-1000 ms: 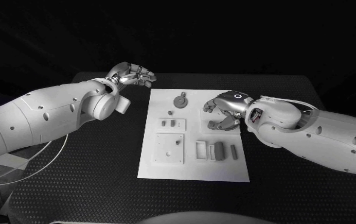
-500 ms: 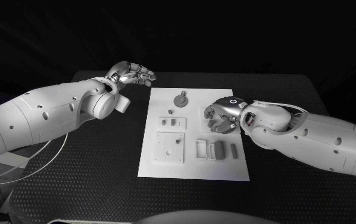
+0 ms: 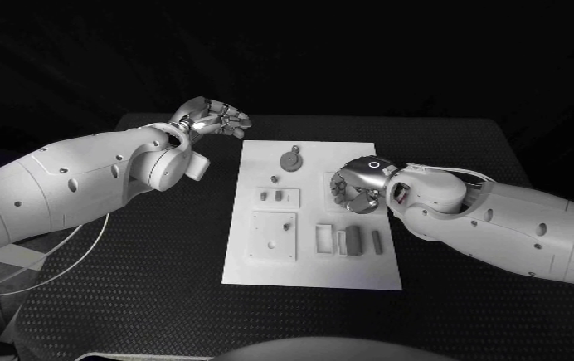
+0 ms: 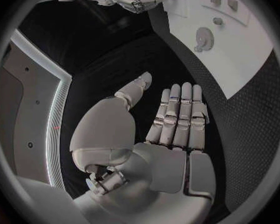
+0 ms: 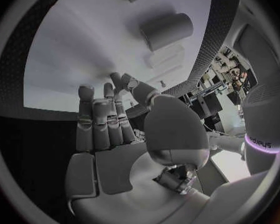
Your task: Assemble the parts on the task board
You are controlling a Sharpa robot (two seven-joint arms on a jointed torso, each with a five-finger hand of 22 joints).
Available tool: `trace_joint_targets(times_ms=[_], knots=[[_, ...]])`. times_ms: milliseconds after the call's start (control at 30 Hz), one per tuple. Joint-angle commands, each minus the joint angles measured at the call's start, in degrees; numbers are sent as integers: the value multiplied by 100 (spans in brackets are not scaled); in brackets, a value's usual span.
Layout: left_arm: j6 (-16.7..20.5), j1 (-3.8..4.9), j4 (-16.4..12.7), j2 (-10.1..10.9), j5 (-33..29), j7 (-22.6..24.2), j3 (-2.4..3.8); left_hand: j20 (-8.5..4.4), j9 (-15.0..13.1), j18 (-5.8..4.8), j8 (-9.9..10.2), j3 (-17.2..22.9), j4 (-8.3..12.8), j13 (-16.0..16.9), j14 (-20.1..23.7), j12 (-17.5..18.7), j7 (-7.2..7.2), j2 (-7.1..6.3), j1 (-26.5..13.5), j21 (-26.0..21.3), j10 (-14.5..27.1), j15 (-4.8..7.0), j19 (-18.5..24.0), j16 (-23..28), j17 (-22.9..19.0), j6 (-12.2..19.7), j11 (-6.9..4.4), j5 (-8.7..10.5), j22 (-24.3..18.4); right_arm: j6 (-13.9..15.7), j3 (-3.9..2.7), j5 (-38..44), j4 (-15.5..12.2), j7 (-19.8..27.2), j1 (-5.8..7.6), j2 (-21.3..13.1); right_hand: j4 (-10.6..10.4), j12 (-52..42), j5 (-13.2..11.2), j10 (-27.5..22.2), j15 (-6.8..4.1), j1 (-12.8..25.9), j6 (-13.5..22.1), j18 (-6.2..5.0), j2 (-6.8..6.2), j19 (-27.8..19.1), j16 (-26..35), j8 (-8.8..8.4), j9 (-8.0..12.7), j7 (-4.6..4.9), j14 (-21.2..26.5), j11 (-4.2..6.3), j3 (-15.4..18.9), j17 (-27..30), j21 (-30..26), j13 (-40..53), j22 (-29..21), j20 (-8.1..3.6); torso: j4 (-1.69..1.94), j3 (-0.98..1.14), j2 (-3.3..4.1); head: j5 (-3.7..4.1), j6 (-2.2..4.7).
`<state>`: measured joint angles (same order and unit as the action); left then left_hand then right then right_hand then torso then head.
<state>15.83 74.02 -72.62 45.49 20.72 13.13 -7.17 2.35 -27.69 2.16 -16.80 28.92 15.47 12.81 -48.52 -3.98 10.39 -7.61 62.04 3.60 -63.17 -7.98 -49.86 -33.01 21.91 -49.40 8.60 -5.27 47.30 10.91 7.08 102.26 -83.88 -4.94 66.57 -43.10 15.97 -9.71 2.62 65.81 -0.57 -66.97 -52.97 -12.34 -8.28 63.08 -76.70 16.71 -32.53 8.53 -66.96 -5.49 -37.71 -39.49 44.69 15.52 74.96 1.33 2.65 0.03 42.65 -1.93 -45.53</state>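
The right hand (image 3: 355, 188) has slid in over the white task board (image 3: 313, 270) from its right edge, fingers loosely curled and holding nothing. The left hand (image 3: 216, 119) stays off the board's far left corner, fingers loosely bent and close together, empty. The grey parts (image 3: 348, 242) lie unmoved on the board, which sits mid-way on the black table (image 3: 143, 295).

White smooth-shelled arms (image 3: 84, 180), silver jointed robot hand (image 3: 357, 185)
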Motion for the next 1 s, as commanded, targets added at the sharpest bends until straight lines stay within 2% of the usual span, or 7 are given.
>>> trace_joint_targets(times_ms=[33, 400, 667, 800, 933, 967, 1000], knots=[[-63, 10, -15, -6, -28, 65, 4, -8, 10, -50, -28, -12, -18, -6, 31, 12, -8, -54, 6, 26, 36, -3, 36, 28, 10, 19, 7, 28, -8, 33, 1, 158, -1, -22, -11, 21, 34, -43, 25, 66, -46, 13, -55, -266, 78, -5, 23, 30, -11, -7, 1, 14, 2, 10, -1, 13, 95, -12, -2, 3, 2, -3, -8], [-61, 10, -16, 1, -28, 63, 4, -7, 10, -50, -30, -15, -22, -8, 33, 10, -9, -52, 2, 27, 38, -5, 38, 33, 17, 17, 8, 29, -11, 117, 4, 176, 4, -48, -29, 59, 33, -83, 25, 169, -89, 47, -143, -266, 194, 23, 28, 57, -18, -40, -31, 57, -2, 17, 9, 34, 94, -17, 3, 0, 2, 2, -38], [-72, 10, -14, -2, -28, 57, 4, -6, 11, -49, -30, -17, -22, -9, 36, 11, -9, -54, 2, 27, 42, -6, 41, 39, 24, 19, 9, 29, -14, 148, 4, 163, 22, -59, -33, 81, 0, -73, 24, 173, -94, 158, -126, -266, 116, 40, 32, 31, -5, -30, -51, 62, 38, 21, 10, 32, 91, -17, -3, -2, 2, 3, -47], [-74, 10, -16, -1, -28, 58, 4, -5, 12, -49, -30, -18, -22, -11, 38, 11, -9, -56, 2, 27, 46, -7, 43, 42, 28, 20, 10, 29, -16, 189, 4, 163, 19, -67, -36, 86, -17, -77, 25, 188, -99, 169, -142, -266, 141, 48, 35, 35, -6, -36, -57, 67, 21, 22, 8, 35, 87, -22, -2, 0, 0, 5, -48], [-76, 10, -14, -4, -28, 55, 4, -5, 12, -49, -30, -18, -22, -12, 39, 12, -9, -54, 3, 27, 48, -7, 43, 44, 30, 21, 11, 29, -17, 246, 4, 163, 13, -92, -38, 86, -78, -120, 25, 281, -127, 203, -243, -266, 297, 80, 29, 80, -23, -72, -88, 98, -9, 21, 16, 56, 86, -30, 1, 0, 1, 8, -47], [-77, 10, -14, -2, -28, 55, 4, -5, 12, -49, -30, -18, -22, -12, 39, 12, -9, -54, 3, 27, 48, -7, 44, 44, 30, 21, 11, 29, -17, 289, 4, 163, 9, -93, -39, 86, -118, -143, 25, 336, -150, 232, -304, -266, 446, 97, 24, 107, -33, -100, -112, 122, -22, 21, 22, 67, 88, -38, 3, 1, 1, 8, -48], [-77, 10, -14, -2, -28, 55, 4, -5, 12, -49, -30, -18, -22, -12, 39, 12, -9, -54, 3, 27, 48, -7, 44, 45, 31, 21, 11, 29, -17, 296, 4, 163, 7, -95, -39, 86, -108, -150, 25, 353, -160, 227, -322, -266, 476, 103, 23, 115, -37, -110, -122, 131, -27, 21, 26, 71, 90, -45, 3, 1, 1, 8, -48]])
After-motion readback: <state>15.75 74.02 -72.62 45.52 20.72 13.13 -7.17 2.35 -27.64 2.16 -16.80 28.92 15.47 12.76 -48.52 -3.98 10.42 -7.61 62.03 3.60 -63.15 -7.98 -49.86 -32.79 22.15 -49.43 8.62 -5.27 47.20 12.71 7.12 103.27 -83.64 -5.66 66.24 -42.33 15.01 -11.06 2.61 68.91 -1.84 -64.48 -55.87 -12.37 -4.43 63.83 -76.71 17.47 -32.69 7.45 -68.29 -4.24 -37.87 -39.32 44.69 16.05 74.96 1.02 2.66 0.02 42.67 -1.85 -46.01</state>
